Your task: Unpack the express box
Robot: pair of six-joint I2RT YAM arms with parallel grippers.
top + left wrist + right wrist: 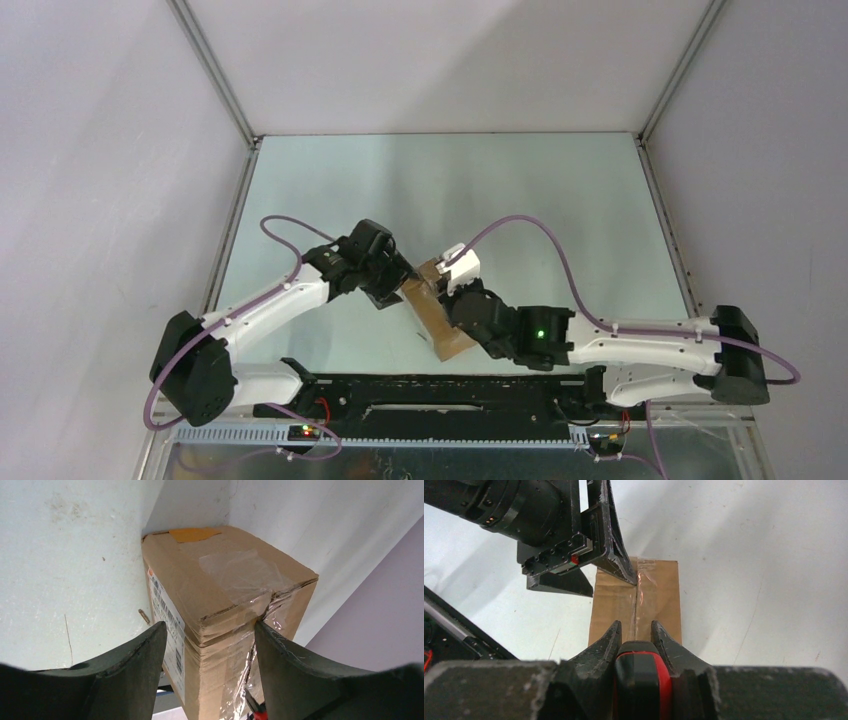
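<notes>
The express box (432, 318) is a brown taped carton lying on the table between both arms. In the left wrist view the express box (220, 595) fills the gap between my fingers, white barcode label on its left side. My left gripper (392, 285) (207, 640) holds its far end, one fingertip (262, 630) on the torn tape seam, the other against the label side. My right gripper (462, 300) (635, 627) hangs over the box close to my left gripper, shut on a red-and-black knife handle (639, 680). The blade is hidden. The box (656, 597) shows its taped centre seam.
White enclosure walls (120, 150) ring the pale table (450, 190). The black base rail (440, 400) runs along the near edge. The left arm's wrist (524, 510) hangs over the box's far end in the right wrist view.
</notes>
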